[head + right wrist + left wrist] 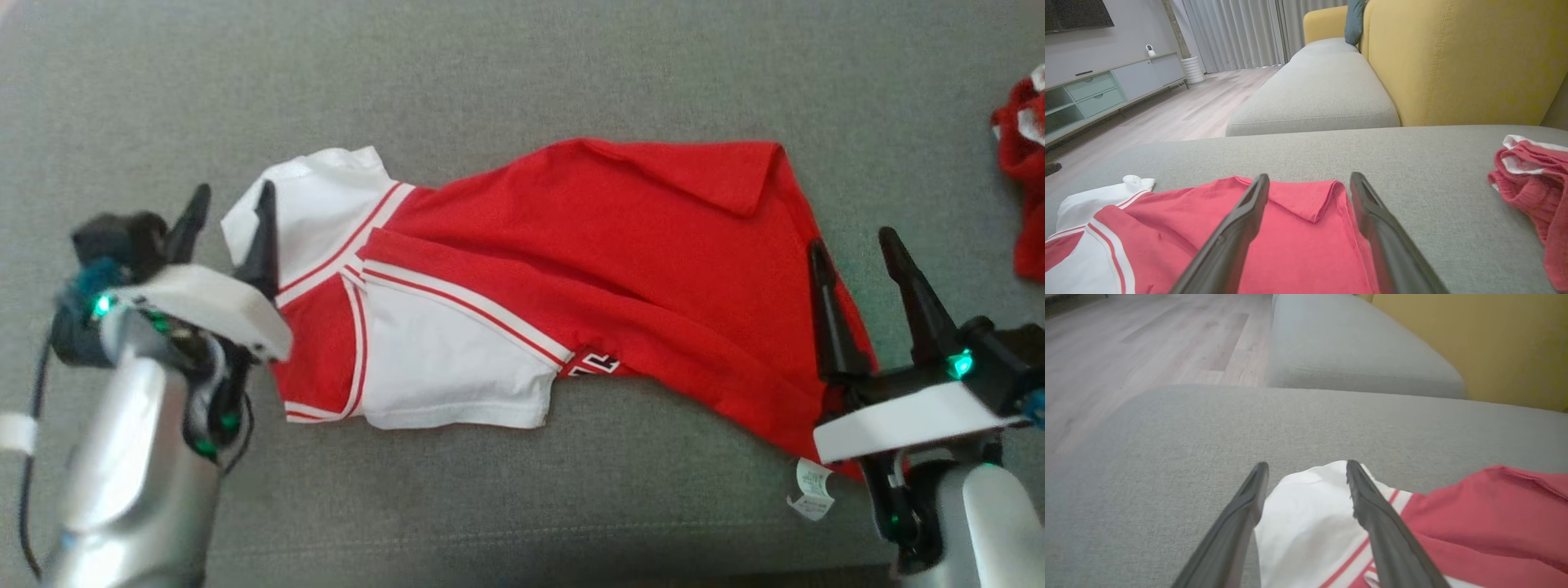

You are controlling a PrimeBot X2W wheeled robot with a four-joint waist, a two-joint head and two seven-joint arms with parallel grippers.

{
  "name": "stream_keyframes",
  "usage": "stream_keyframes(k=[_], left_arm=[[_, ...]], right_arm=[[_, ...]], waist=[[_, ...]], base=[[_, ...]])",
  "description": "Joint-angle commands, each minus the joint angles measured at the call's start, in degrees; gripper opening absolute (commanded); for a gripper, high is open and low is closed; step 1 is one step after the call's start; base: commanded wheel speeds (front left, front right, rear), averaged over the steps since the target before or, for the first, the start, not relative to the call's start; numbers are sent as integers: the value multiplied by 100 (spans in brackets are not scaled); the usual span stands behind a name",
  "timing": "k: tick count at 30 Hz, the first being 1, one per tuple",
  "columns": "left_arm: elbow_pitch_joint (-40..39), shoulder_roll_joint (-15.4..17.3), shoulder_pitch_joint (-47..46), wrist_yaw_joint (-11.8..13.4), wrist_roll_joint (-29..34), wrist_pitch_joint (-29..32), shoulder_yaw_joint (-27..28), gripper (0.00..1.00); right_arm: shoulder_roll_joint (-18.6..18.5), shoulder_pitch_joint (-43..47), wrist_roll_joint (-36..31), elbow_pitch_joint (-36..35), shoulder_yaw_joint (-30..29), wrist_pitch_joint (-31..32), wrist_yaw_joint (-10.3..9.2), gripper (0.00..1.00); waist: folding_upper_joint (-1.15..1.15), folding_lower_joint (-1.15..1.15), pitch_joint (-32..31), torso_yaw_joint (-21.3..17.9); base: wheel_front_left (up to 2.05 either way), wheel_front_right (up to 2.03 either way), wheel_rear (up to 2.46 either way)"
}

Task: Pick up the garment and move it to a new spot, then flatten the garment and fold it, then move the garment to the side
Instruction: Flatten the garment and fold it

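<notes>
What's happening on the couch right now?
A red-and-white shirt lies stretched out, partly folded over itself, on the grey fabric cushion. The left gripper, open, is at its white sleeve end; the right gripper, open, is at the red hem end. Neither holds it. A crumpled red-and-white garment sits far right.

This is a living room in a home. There is a big sofa (1314, 94) with grey seats and a yellow back, a wood floor (1180, 114), long curtains (1237, 32), a TV (1077, 14) and a low cabinet (1106, 90) with drawers.
</notes>
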Motion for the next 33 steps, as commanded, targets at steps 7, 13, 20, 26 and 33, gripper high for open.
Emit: stream_keyframes(k=[7, 13, 20, 26, 33], left_arm=[[1335, 313, -1084, -332, -585, 569, 519, 100], [1994, 365, -1338, -574, -823, 1123, 473, 100], [2207, 402, -1399, -673, -866, 1231, 383, 100], [2385, 418, -1489, -731, -876, 1198, 323, 48], [2480, 414, -1573, -771, -811, 781, 258, 0]], right_arm=[[2, -340, 10, -91, 217, -72, -4, 100], [26, -366, 60, 7, 214, -110, -4, 100], [34, -391, 105, 71, 220, -114, -4, 100], [-6, -430, 158, 124, 240, -62, -4, 100], [-180, -494, 273, 512, 146, 156, -4, 100]], waist=[[0, 0, 364, -137], [0, 0, 395, -170], [0, 0, 387, -163], [0, 0, 388, -173], [0, 0, 357, -164]], base=[[0, 0, 0], [0, 0, 0], [0, 0, 0], [0, 0, 0], [0, 0, 0]])
